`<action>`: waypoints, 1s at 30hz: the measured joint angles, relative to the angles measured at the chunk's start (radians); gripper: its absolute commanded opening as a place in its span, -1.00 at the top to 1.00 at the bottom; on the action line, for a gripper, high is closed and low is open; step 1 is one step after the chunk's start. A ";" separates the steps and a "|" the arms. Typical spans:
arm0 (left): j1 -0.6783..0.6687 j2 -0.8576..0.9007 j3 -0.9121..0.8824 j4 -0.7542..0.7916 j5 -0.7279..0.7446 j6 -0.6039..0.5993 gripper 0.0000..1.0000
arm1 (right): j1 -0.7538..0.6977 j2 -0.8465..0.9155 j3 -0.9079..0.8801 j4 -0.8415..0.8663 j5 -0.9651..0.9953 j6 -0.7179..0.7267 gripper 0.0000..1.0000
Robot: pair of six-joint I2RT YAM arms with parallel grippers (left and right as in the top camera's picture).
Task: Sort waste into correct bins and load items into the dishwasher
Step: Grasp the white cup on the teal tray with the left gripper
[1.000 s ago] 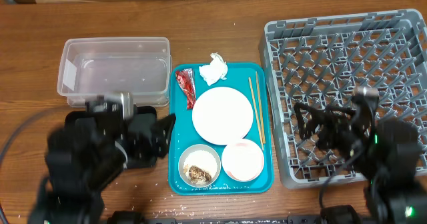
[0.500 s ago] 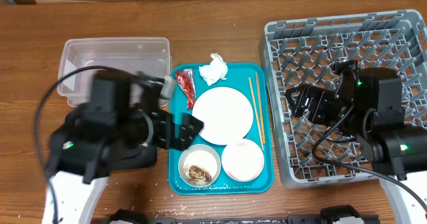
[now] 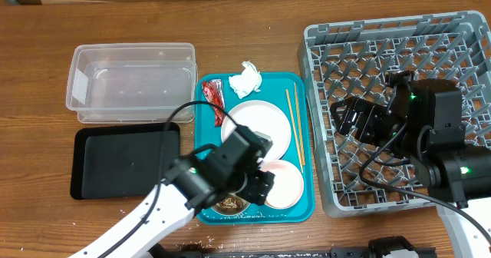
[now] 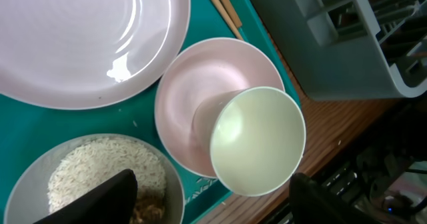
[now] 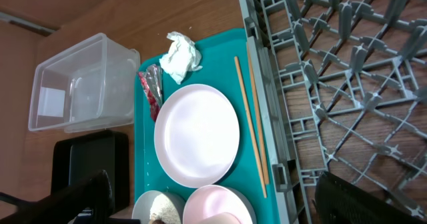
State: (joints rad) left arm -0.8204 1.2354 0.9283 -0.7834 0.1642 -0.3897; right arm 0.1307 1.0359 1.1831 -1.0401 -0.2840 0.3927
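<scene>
My left gripper (image 3: 249,170) (image 4: 207,211) is open and empty. It hovers low over the front of the teal tray, above the small white bowl (image 4: 175,184) of rice scraps (image 4: 100,174) and the pink bowl (image 4: 193,84). A pale cup shape (image 4: 257,141) stands in the pink bowl. The large plate (image 3: 268,120) and the chopsticks (image 3: 294,124) lie behind them. The tissue (image 3: 245,78) and the red wrapper (image 3: 212,100) are at the tray's back. My right gripper (image 3: 349,120) (image 5: 220,211) is open and empty over the left side of the dish rack (image 3: 399,66).
The clear tub (image 3: 130,81) stands at the back left, and the black tray (image 3: 123,162) lies in front of it. The teal tray (image 3: 307,208) lies close beside the rack's left wall. Rice grains dot the table at the front left.
My left arm has swung right, from over the black tray to over the bowls at the teal tray's front. My right arm shifted slightly over the rack and has since held still.
</scene>
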 measured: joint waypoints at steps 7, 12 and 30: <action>-0.069 0.186 0.000 0.053 -0.075 -0.021 0.00 | 0.000 0.000 0.000 -0.002 0.000 0.000 -1.00; -0.068 0.272 0.000 0.069 -0.076 -0.026 0.89 | 0.000 0.000 0.000 -0.005 0.000 -0.001 -1.00; 0.183 0.189 0.314 -0.159 0.076 -0.005 0.92 | 0.000 0.000 0.000 -0.020 -0.012 -0.001 -0.94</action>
State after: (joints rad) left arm -0.6376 1.4242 1.2419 -0.9424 0.2401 -0.3946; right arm 0.1307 1.0359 1.1831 -1.0599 -0.2958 0.3916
